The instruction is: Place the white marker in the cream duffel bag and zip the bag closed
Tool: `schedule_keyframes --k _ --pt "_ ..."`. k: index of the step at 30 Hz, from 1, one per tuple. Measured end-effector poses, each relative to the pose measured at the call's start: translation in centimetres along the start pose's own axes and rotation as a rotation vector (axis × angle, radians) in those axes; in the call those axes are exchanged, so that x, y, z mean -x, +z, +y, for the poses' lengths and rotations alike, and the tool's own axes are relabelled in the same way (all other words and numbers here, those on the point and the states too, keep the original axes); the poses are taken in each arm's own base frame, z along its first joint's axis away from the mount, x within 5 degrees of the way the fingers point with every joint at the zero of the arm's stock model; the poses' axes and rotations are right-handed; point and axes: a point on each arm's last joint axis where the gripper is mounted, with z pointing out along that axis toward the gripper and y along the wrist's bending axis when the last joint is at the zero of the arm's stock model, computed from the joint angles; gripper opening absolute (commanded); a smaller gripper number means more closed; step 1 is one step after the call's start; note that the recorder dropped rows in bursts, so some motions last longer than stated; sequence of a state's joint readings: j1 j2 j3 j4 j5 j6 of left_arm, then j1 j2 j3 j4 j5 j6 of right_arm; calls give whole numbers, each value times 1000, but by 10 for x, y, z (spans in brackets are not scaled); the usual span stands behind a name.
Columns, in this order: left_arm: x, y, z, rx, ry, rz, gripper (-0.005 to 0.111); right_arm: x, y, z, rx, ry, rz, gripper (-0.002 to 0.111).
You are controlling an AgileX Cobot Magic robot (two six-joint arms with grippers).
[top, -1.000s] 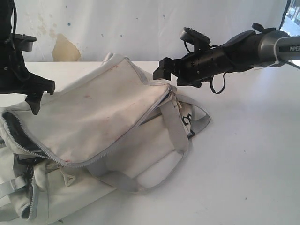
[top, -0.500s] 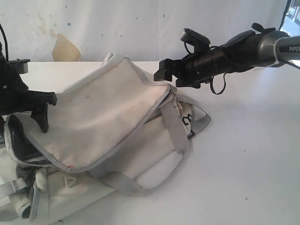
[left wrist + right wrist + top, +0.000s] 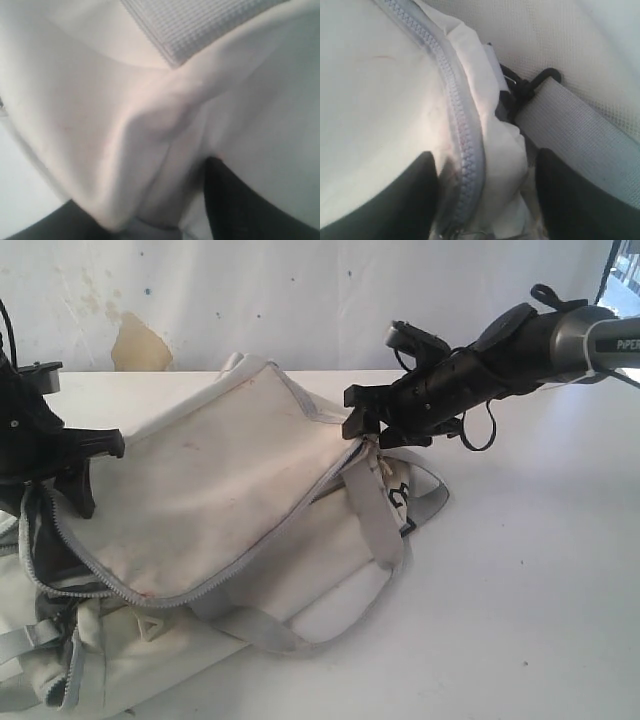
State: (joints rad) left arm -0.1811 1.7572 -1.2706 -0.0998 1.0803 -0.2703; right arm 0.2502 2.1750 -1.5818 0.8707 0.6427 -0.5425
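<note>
One cream duffel bag, partly unzipped, left gripper and right gripper astride its fabric, grip unclear

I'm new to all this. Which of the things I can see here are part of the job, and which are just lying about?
Part of the job: cream duffel bag; its grey zipper; left gripper and right gripper, both at the bag. The white marker is not visible.

Just there: white table; brownish patch on the wall.
</note>
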Motion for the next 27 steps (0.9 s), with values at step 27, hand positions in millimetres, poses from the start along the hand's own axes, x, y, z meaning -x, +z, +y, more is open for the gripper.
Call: schedule_keyframes --k 27 --pt "39 -15 1 -481 -246 -283 0 -5 -62 -4 -178 82 16 0"
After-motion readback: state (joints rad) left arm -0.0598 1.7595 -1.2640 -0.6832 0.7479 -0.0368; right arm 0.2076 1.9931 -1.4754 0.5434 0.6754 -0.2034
